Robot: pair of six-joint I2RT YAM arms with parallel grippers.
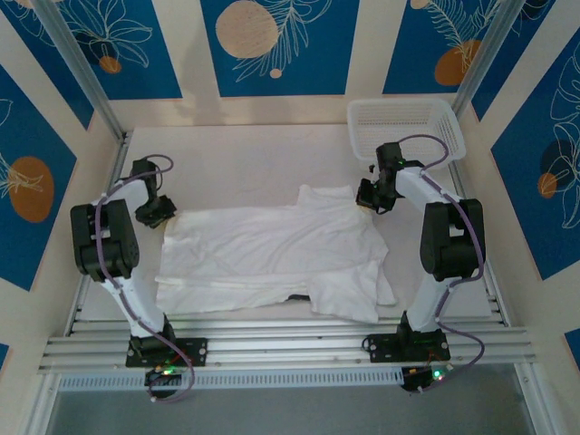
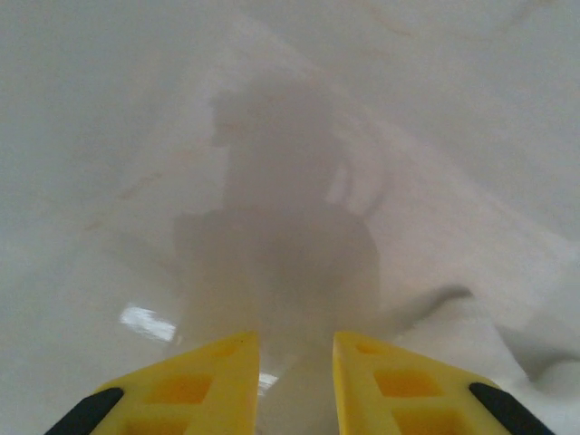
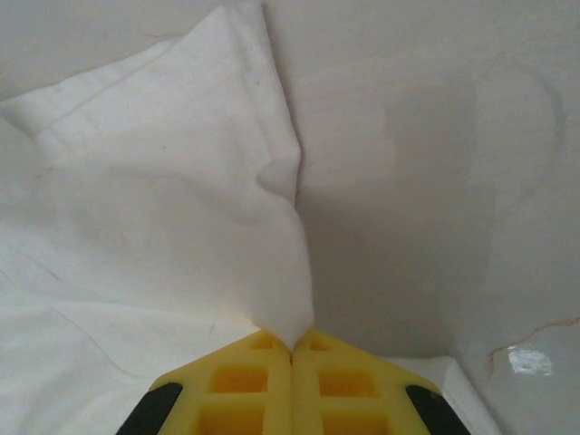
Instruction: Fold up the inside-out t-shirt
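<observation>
Your right gripper (image 3: 291,350) pinches a corner of the t-shirt (image 3: 154,208), likely to pull it flat; your left gripper (image 2: 295,353) sits slightly parted at the opposite edge

No writing, label, brand or number can be read on the t-shirt (image 1: 272,245), basket (image 1: 399,103) or walls (image 1: 272,45).

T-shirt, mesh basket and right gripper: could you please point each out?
t-shirt (image 1: 272,249): top external view, middle of the cloth.
mesh basket (image 1: 399,102): top external view, far rim.
right gripper (image 3: 292,349): right wrist view, between its closed fingertips.
</observation>
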